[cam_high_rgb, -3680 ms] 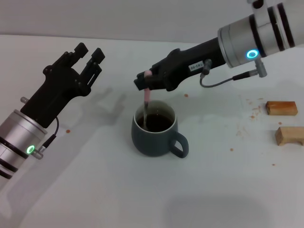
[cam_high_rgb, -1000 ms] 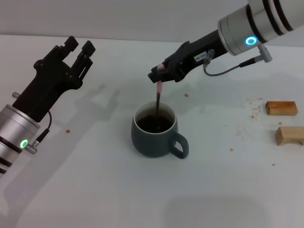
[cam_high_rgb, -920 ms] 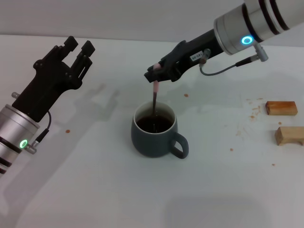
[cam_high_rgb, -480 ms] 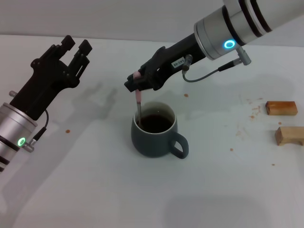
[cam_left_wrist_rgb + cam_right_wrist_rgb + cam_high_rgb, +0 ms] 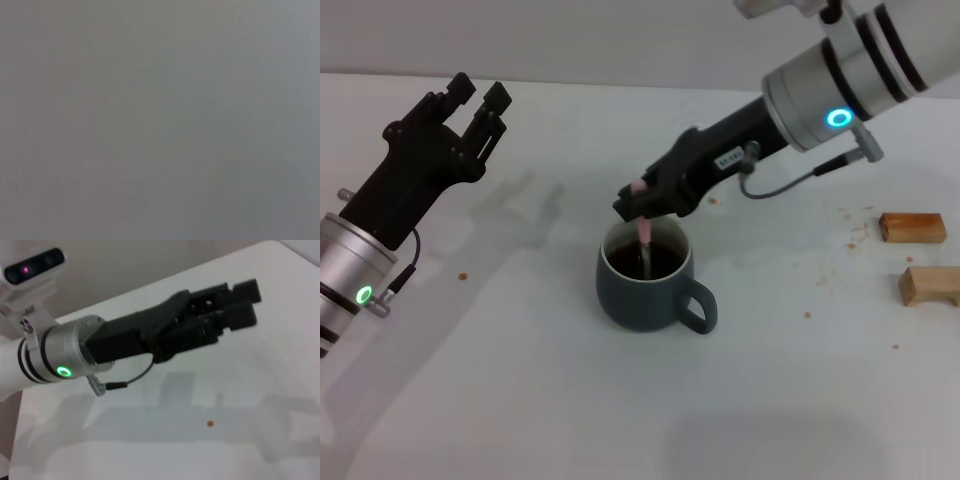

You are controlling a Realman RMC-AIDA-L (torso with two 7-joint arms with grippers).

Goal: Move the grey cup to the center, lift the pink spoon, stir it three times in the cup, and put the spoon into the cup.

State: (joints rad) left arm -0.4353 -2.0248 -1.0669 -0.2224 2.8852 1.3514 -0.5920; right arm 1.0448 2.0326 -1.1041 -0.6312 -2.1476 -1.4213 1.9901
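Grey cup (image 5: 646, 280) sits upright on the white table (image 5: 520, 380), handle toward the robot's right and near side, dark brown liquid inside. It is directly below the right gripper's jaws.

Pink spoon (image 5: 644, 236) hangs close to upright from those jaws, pink handle top pinched between them, thin metal neck dipping into the liquid near the cup's middle. Bowl end is under the liquid, can't see it.

Right gripper (image 5: 636, 200) is clamped shut on the spoon handle, just above the cup's far rim, arm reaching in from the robot's right.

Left gripper (image 5: 475, 105) is held up off the table, well apart from the cup on the robot's left, jaws parted with a gap between the two fingertips, holding nothing.

Two wooden blocks (image 5: 913, 227) lie well to the right of the right jaws, near the table edge, one behind the other, with small brown crumbs or spots around them.

View differences: head view alone shows cup, spoon, and blocks. Right wrist view shows none of those; it shows the left gripper (image 5: 235, 302) from the side with its green ring light, above bare table with one small brown spot (image 5: 210, 424). Left wrist view is a flat grey field, nothing to make out.
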